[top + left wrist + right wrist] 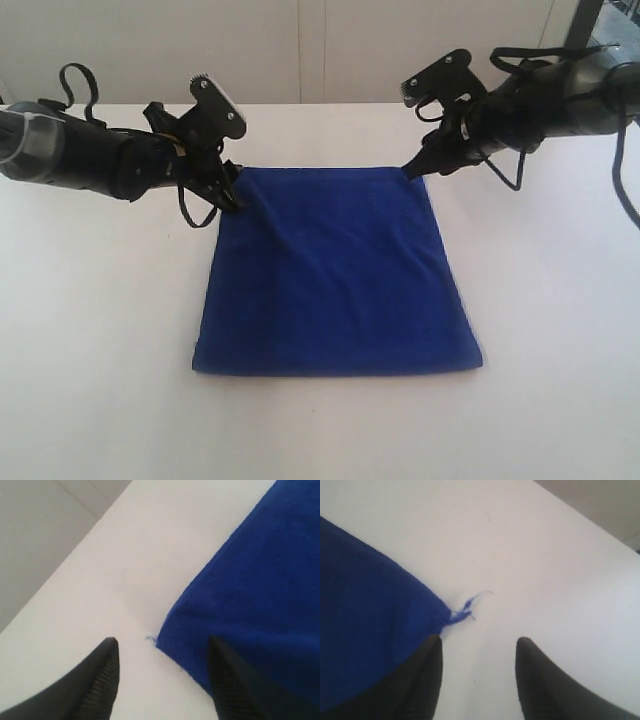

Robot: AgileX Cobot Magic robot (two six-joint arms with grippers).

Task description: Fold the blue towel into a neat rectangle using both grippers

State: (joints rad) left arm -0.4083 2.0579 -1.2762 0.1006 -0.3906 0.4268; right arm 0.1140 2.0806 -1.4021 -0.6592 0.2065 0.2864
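Blue towel [335, 275] lies flat at the centre of the white table [100, 350]. Left gripper [161, 652] stands at the towel's upper-left corner, jaws spread wide, holding nothing. Right gripper [479, 645] stands at the upper-right corner beside a frayed thread [470, 602], jaws apart, holding nothing.

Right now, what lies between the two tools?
Only the blue towel: its far edge runs from the left tool to the right tool, in the exterior view.
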